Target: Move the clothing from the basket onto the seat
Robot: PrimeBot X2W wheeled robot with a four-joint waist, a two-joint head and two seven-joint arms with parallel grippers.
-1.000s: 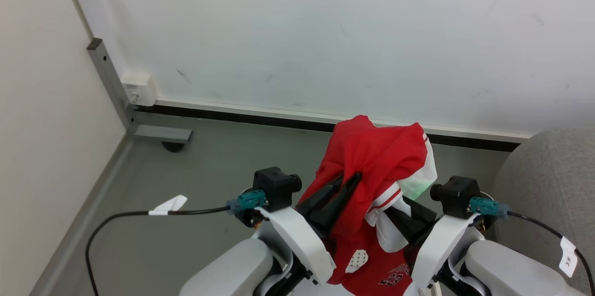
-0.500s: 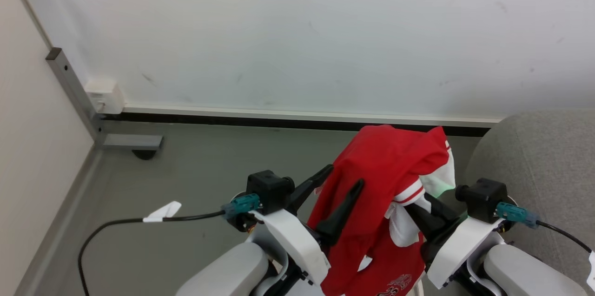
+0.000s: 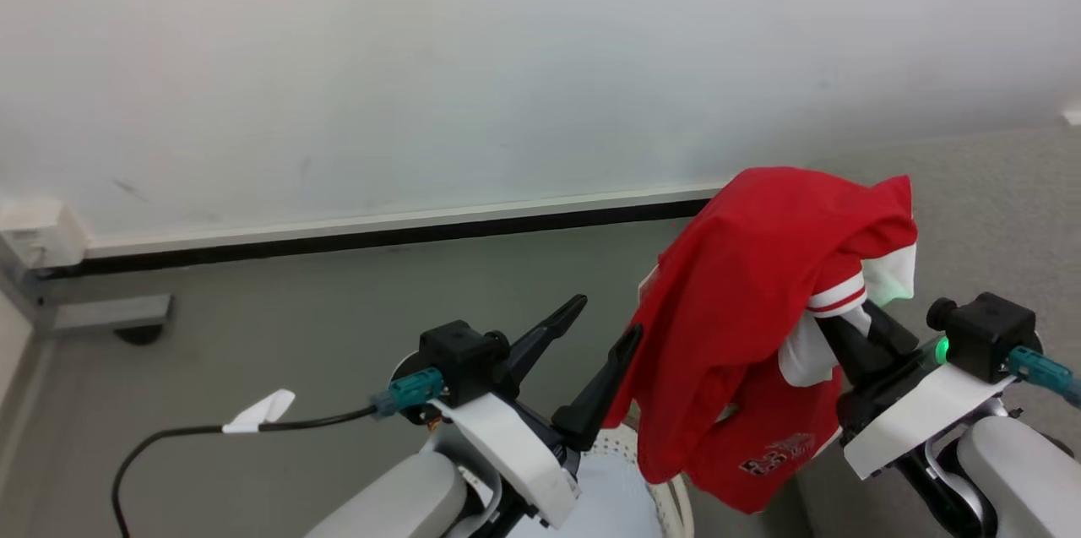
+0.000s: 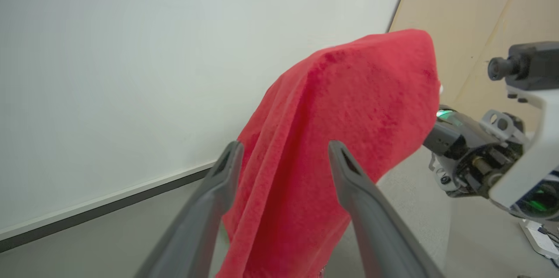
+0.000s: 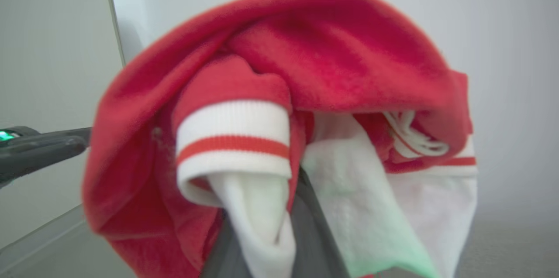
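- Head view: the shirt (image 3: 760, 285) hung in the air from the right hand (image 3: 853, 335), draped over its fingers like a hood. The lower folds with the printed logo dangled just beside the rim of the basket (image 3: 681, 506). The sofa (image 3: 996, 200) lay beyond and to the right, and the shirt was not yet on it.
- Head view: the left hand (image 3: 604, 320) was empty with its fingers spread, just beside the shirt's left edge. Whether the nearer finger brushed the cloth could not be told.
- Left wrist view: the shirt showed past the spread fingers as one slack red sheet with nothing pinched between them. The right hand's fingers were buried under the cloth.
- Right wrist view: the right hand's fingers were pressed together on white sleeve fabric just below the striped cuff (image 5: 233, 138). The rest of the shirt was folded loosely over the top.
- Handling, judged: light, soft and fully limp, with no stiffness to carry its own shape. It would likely sag, swing and trail when moved, and it was not fragile.
- Grip, judged: a single pinch on thin sleeve cloth looked adequate for the weight. The smooth jersey could creep out, and the hanging hem could snag the basket rim.
- Hold point, judged: a thicker bunch at the cuff, collar or shoulder seam would be safer. The free left hand could take the low hem to lay the shirt flat on the sofa.
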